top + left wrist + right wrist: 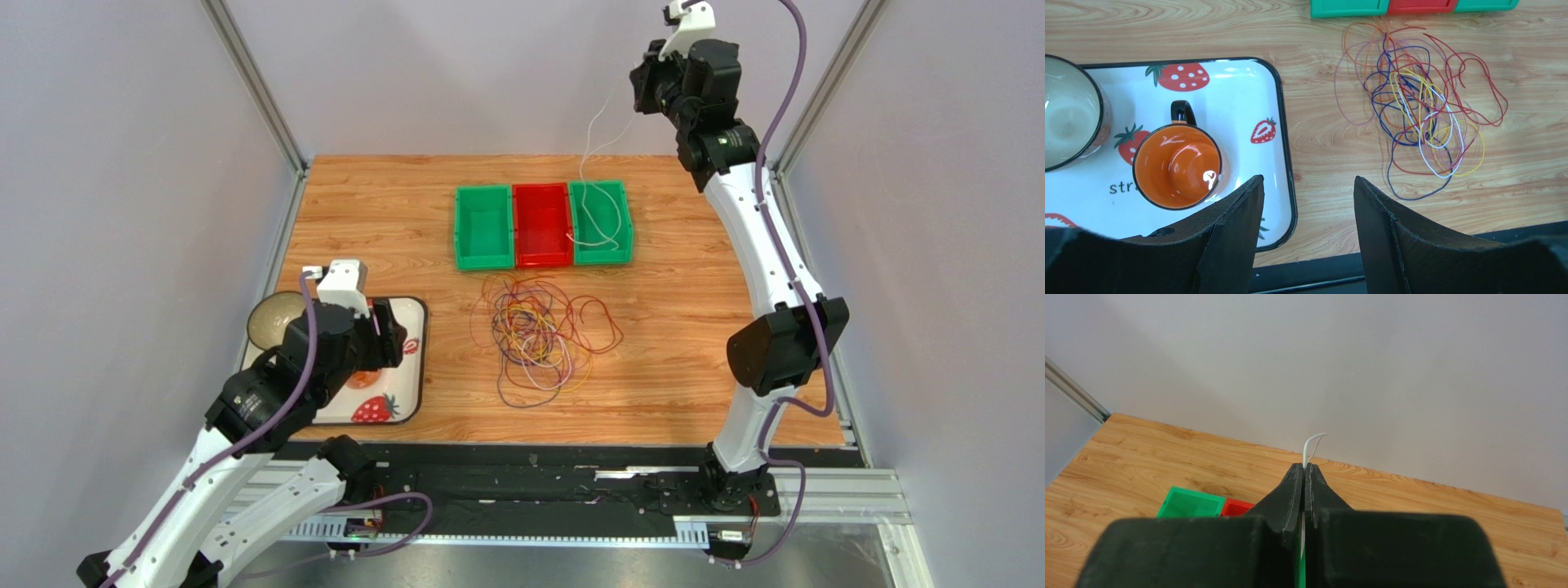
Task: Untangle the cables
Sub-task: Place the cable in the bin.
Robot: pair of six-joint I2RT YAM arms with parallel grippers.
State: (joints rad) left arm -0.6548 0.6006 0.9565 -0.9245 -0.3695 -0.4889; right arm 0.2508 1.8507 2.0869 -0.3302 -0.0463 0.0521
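Tangle of cables (pixel 536 337) lies mid-table (pixel 368 196), just in front of the three bins (pixel 543 226). Wires are thin, limp and likely near weightless. Loops probably snag, so pull slowly, taking a free end or an outer loop.

One white cable (pixel 593 153) is lifted, its tail hanging into the right green bin (pixel 622 214).

Right end effector (pixel 1304 471) is pinched shut on it, arm reared tall at the back. Left end effector (pixel 1308 184) gapes empty, high over the tray (pixel 1285 153) edge, arm folded.

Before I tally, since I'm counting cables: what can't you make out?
Top view: white cable inside the right green bin; too thin.
Left wrist view: strand crossings in the cable pile; too fine.
Top view: orange mug, mostly behind left arm.
Left wrist view: bowl, cut by left edge.
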